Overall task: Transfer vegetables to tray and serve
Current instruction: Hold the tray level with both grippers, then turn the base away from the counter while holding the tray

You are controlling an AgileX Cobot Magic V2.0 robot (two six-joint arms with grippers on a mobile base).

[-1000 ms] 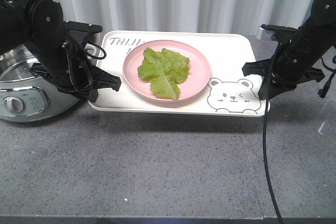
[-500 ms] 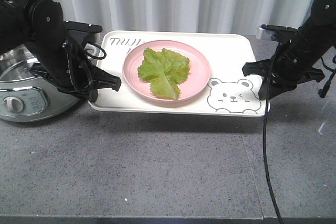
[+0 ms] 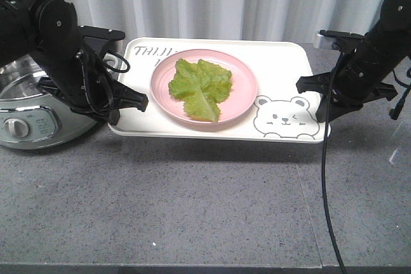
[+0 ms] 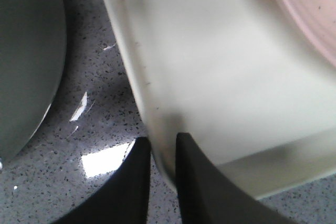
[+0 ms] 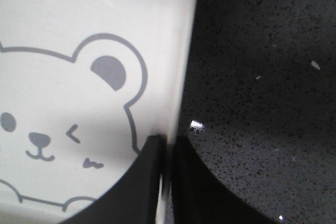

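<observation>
The vegetables [image 3: 200, 88], one ruffled green lettuce leaf, lie on a round pink plate [image 3: 246, 86] in the middle of the cream tray [image 3: 282, 56]. The tray casts a shadow on the grey counter along its front edge. My left gripper [image 3: 130, 102] is shut on the tray's left rim; in the left wrist view its gripper [image 4: 164, 141] pinches the rim of the tray [image 4: 210, 66]. My right gripper [image 3: 319, 97] is shut on the right rim beside the bear drawing; the right wrist view shows the gripper [image 5: 168, 141] clamped on the tray [image 5: 79, 14] edge.
A silver rice cooker [image 3: 26, 117] stands at the left, right behind my left arm, and its body [image 4: 26, 51] shows close to the tray. A black cable [image 3: 324, 184] hangs from my right arm across the counter. A curtain closes off the back.
</observation>
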